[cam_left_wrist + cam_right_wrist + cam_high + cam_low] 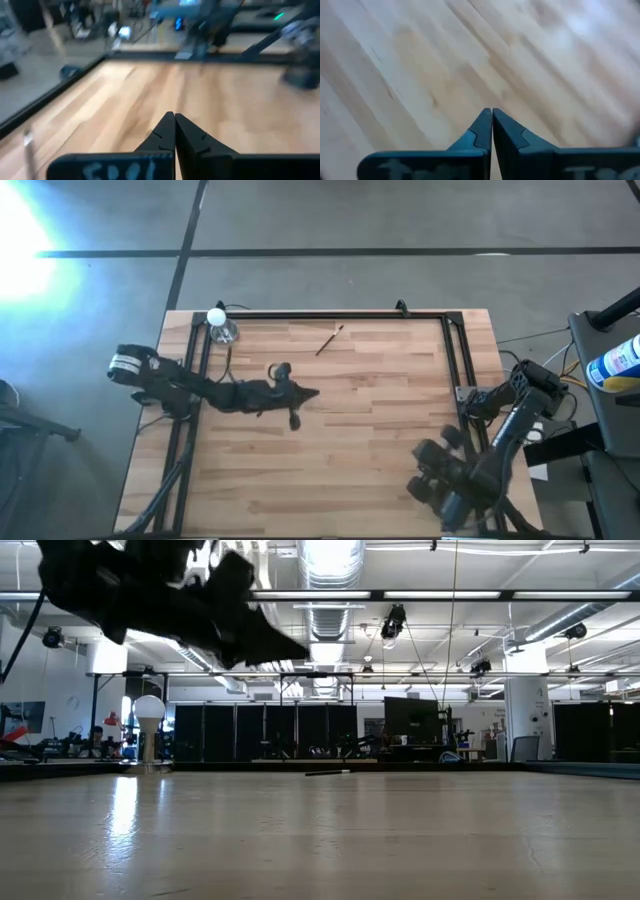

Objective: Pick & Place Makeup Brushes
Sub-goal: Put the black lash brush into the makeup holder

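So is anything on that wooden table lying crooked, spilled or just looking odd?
Nothing spilled or broken. One thin dark makeup brush lies alone, at a slant, near the far edge of the wooden table. The small clear bottle with a round white cap stands upright at the far left corner.

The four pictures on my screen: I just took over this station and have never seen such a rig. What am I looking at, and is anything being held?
Two dark robot arms work at a pale wooden table. The overhead picture shows everything: the left gripper reaches over the table's middle, and the right gripper moves near the right front corner. One picture looks level across the tabletop; the other two come from cameras on each wrist, looking past that arm's own fingers. On the wood lie one thin dark makeup brush near the far edge and a small clear bottle with a round white cap at the far left corner. Both grippers are shut and hold nothing.
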`<state>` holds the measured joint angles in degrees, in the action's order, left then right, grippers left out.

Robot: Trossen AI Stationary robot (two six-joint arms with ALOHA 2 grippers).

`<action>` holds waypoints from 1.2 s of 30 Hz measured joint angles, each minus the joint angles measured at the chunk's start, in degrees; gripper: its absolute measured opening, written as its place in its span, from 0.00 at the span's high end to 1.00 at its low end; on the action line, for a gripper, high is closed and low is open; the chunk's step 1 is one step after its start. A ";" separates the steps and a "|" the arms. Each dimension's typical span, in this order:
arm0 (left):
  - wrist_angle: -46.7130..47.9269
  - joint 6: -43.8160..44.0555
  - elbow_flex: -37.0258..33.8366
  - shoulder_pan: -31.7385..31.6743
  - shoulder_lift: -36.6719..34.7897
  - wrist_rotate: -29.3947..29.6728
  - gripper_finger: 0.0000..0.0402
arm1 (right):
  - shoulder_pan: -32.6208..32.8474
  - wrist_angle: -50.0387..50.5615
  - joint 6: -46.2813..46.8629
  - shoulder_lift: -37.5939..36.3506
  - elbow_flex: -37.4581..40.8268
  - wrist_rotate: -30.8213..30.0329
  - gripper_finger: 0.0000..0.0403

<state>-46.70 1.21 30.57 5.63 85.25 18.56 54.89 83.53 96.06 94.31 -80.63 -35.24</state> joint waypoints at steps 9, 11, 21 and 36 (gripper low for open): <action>16.85 5.50 2.02 -18.49 0.11 -7.52 1.00 | -16.35 -37.25 -43.20 -8.97 17.56 -4.32 0.98; 21.40 6.00 3.99 -22.81 0.11 -11.05 1.00 | -21.21 -48.55 -53.29 -11.70 22.98 -1.90 0.98; 34.83 4.40 16.88 -29.95 11.93 -13.63 0.92 | -40.66 -89.64 -81.38 -18.71 40.66 15.78 0.98; 34.65 4.95 25.80 -31.56 24.88 -12.02 0.81 | -41.26 -95.75 -84.99 -17.07 43.43 17.34 0.98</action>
<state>-12.05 6.15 56.37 -25.93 110.13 6.55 13.63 -12.21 11.08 77.24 -37.20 -17.90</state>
